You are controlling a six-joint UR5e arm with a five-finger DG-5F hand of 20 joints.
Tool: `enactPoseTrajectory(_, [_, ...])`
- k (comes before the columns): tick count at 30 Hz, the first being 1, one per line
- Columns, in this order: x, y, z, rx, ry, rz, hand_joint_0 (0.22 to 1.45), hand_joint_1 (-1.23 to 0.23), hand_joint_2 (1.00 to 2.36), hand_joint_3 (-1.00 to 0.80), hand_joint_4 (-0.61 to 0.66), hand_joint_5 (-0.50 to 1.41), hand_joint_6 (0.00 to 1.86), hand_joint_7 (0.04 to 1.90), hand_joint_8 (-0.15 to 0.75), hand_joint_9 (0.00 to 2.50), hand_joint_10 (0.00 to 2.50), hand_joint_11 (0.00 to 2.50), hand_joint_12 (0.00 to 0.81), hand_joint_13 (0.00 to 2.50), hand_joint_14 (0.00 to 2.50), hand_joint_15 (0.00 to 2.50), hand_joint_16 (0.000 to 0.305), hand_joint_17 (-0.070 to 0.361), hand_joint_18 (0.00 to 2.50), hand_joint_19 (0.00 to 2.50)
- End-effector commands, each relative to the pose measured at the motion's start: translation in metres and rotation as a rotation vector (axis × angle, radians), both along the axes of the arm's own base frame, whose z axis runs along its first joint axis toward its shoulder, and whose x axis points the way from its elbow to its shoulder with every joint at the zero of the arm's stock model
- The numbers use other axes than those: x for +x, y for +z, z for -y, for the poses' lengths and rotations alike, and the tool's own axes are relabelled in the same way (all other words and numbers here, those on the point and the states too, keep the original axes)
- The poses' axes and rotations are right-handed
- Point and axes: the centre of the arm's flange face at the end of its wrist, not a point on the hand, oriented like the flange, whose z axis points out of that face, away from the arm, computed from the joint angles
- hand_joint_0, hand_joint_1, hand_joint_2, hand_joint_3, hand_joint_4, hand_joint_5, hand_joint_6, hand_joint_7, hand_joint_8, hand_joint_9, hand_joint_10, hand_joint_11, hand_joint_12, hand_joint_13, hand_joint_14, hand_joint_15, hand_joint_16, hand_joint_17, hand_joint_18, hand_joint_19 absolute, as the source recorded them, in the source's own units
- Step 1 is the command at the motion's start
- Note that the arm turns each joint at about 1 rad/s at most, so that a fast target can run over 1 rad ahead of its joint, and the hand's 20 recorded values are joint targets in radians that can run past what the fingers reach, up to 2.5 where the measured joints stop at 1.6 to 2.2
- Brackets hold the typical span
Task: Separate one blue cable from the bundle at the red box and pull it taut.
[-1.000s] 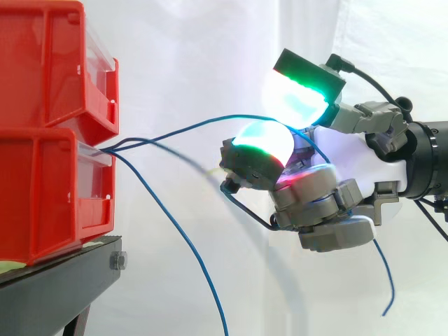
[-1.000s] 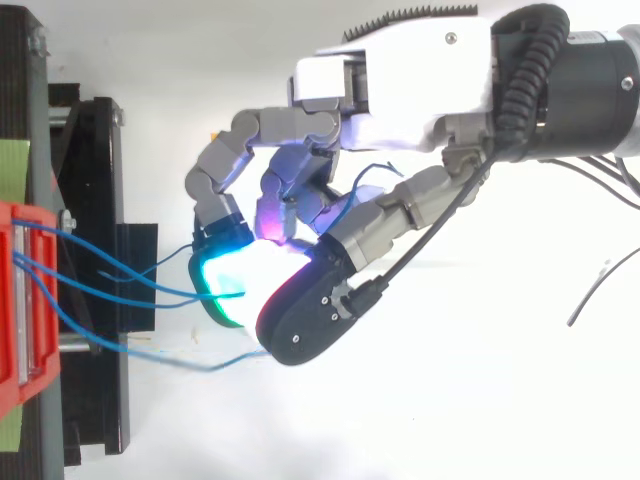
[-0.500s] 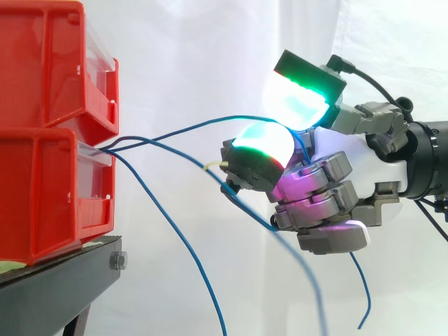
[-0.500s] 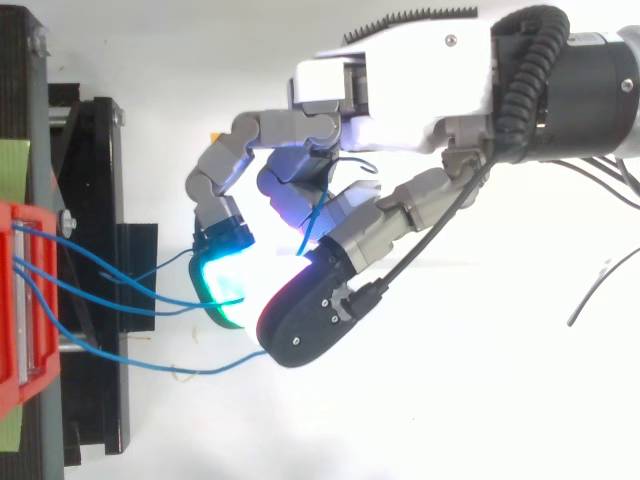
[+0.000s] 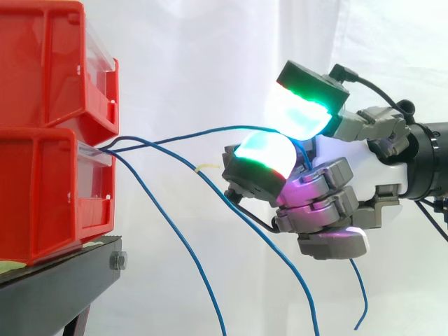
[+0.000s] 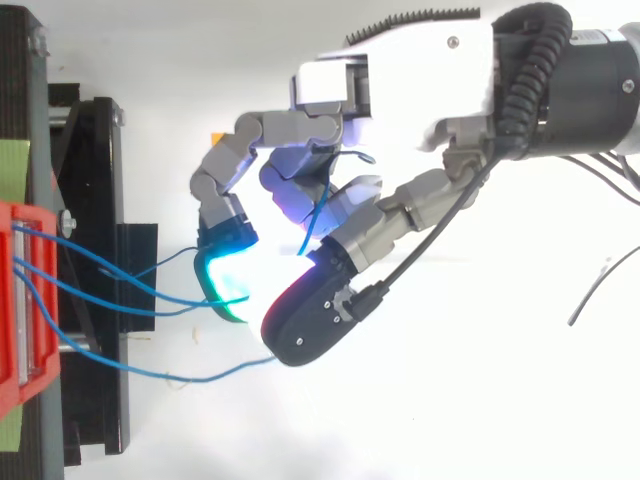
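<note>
The hand (image 5: 318, 199) is seen just off the front of the stacked red bins, with its fingers curled and one blue cable (image 5: 210, 129) pinched between two glowing pads (image 5: 264, 150), so that this strand alone is lifted out of the bundle. The cable is led from the mouth of the lower red box (image 5: 42, 203), where all the strands emerge together, in a shallow upward arc across the open gap to the hand; its free end is left hanging below and behind the curled fingers. The remaining blue cables (image 5: 183, 245) are allowed to droop from the same opening towards the floor, well apart from the held one, which suggests that the separation is largely achieved. The bins are carried on a black stand (image 5: 56, 280), by which the cable roots are presumably kept fixed while tension is applied. Since a slight bow is visible in the held strand, it is judged not yet taut, and a further draw away from the box is called for. Slipping through the pads is the risk to be watched.
</note>
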Motion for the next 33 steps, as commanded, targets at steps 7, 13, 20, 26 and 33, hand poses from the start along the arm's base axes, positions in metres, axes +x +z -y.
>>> enactPoseTrajectory(7, [-0.009, 0.008, 0.004, -0.012, 0.007, -0.039, 0.66, -0.72, 1.01, -0.33, 0.02, -0.1, 0.89, 1.1, 0.335, 0.65, 2.14, 1.32, 0.419, 0.66, 2.5, 1.46, 0.039, 0.087, 1.18, 1.14])
enactPoseTrajectory(13, [-0.035, 0.007, 0.006, -0.014, -0.001, -0.097, 0.66, -0.72, 1.01, -0.33, 0.02, -0.1, 0.89, 1.1, 0.341, 0.65, 2.14, 1.32, 0.418, 0.65, 2.5, 1.47, 0.038, 0.086, 1.18, 1.14])
enactPoseTrajectory(20, [-0.057, -0.007, 0.008, 0.022, -0.095, -0.05, 0.66, -0.72, 1.01, -0.33, 0.02, -0.1, 0.89, 1.1, 0.334, 0.65, 2.15, 1.32, 0.417, 0.65, 2.5, 1.45, 0.038, 0.086, 1.18, 1.15])
enactPoseTrajectory(26, [-0.07, -0.038, 0.003, 0.082, -0.114, -0.077, 0.66, -0.72, 1.01, -0.33, 0.02, -0.1, 0.89, 1.11, 0.334, 0.65, 2.15, 1.33, 0.417, 0.66, 2.5, 1.45, 0.039, 0.087, 1.18, 1.14])
enactPoseTrajectory(33, [-0.07, -0.042, -0.002, 0.083, -0.126, -0.069, 0.66, -0.72, 1.01, -0.33, 0.02, -0.1, 0.89, 1.11, 0.341, 0.65, 2.15, 1.32, 0.417, 0.66, 2.5, 1.45, 0.038, 0.086, 1.18, 1.14])
